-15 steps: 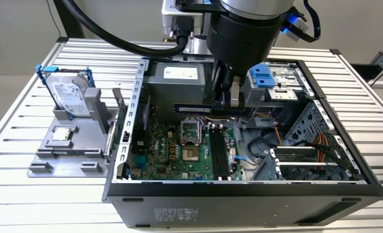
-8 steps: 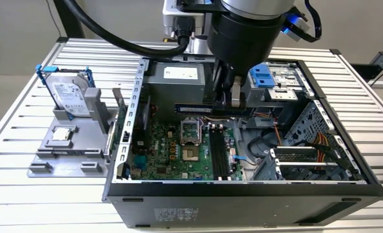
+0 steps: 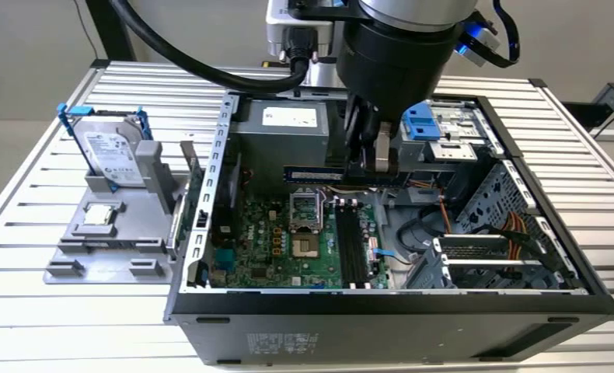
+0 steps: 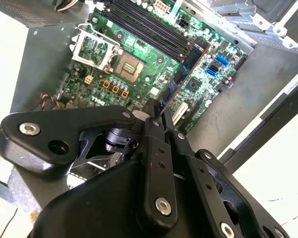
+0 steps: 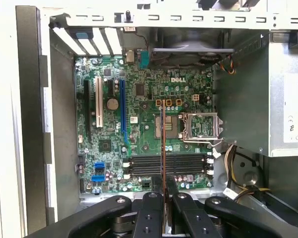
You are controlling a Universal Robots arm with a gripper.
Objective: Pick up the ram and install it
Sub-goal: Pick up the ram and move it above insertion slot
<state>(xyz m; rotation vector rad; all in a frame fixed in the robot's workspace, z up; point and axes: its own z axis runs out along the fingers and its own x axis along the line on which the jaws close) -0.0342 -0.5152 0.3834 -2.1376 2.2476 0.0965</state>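
While the claw (image 3: 375, 161) is clamped near the middle of the ram (image 3: 312, 172), you have several risks to manage.

At the left of the exterior view's frame, the hard drive (image 3: 110, 151) and the processor chip (image 3: 99, 215) sit in the grey fixture (image 3: 79, 260) on the bench (image 3: 17, 233). They are well apart from the work, and I note no hazard there.

At centre frame the ram hangs above the motherboard (image 3: 276, 241) inside the open case (image 3: 390, 326), not yet seated. It lies crosswise to the memory slots (image 3: 353, 249). In my judgement, pressing down without turning it would jam the board edge against the slot walls. Because the grip is near the middle, the free ends could pivot or slip under load, and a tilted entry would seat one end only.

At right of frame, the orange cables (image 3: 514, 229) lie by the drive cages. A wide swing of the claw could snag them.
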